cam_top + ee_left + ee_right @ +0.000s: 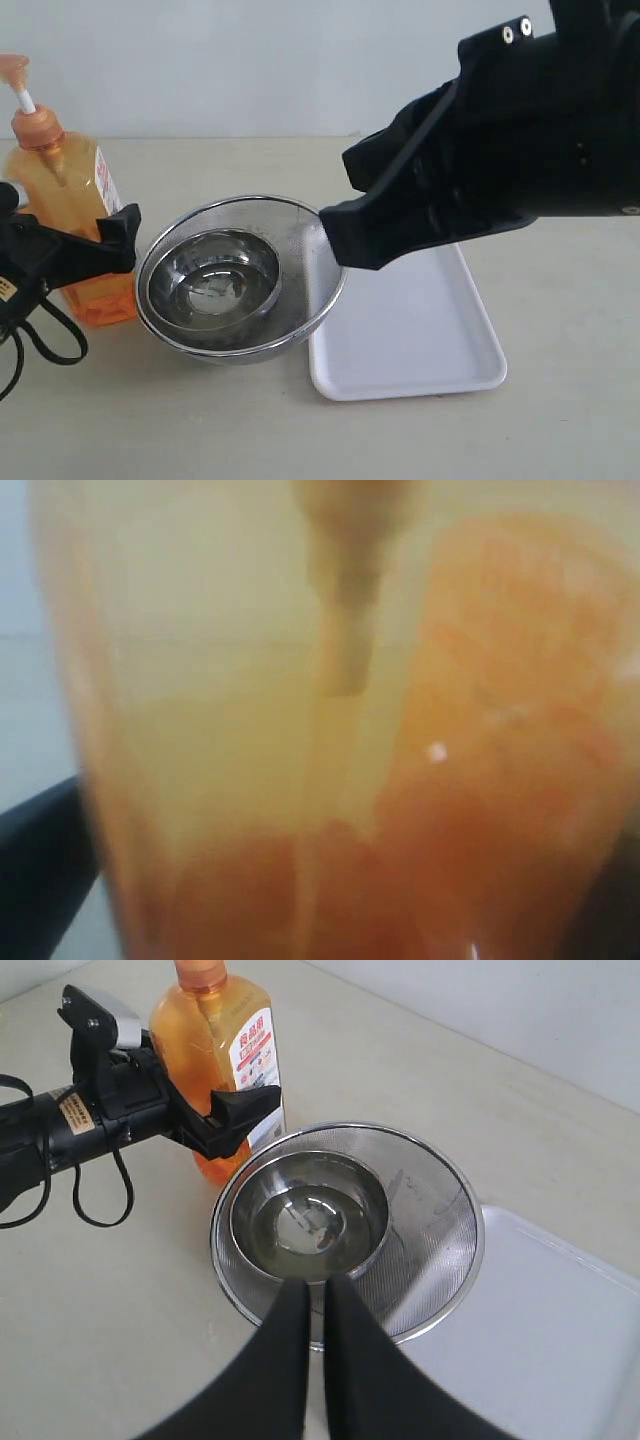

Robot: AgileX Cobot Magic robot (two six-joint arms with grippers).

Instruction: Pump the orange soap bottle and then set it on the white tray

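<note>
The orange soap bottle (70, 180) stands upright on the table at the far left, its pump head raised on the white stem. My left gripper (95, 245) is open and straddles the bottle's lower body; one black finger (245, 1110) lies along the label side, and the other is hidden behind the bottle. I cannot tell whether the pads touch it. The bottle (400, 780) fills the left wrist view as an orange blur. My right gripper (315, 1285) is shut and empty, hanging above the near rim of the bowls. The white tray (420, 340) lies flat to the right, with nothing on it.
A steel mesh strainer (300, 300) holds a smaller steel bowl (215, 275) between the bottle and the tray; its rim overlaps the tray's left edge. The right arm's black body (500, 150) hangs over the tray's far end. A black cable (40, 340) loops beside the left gripper.
</note>
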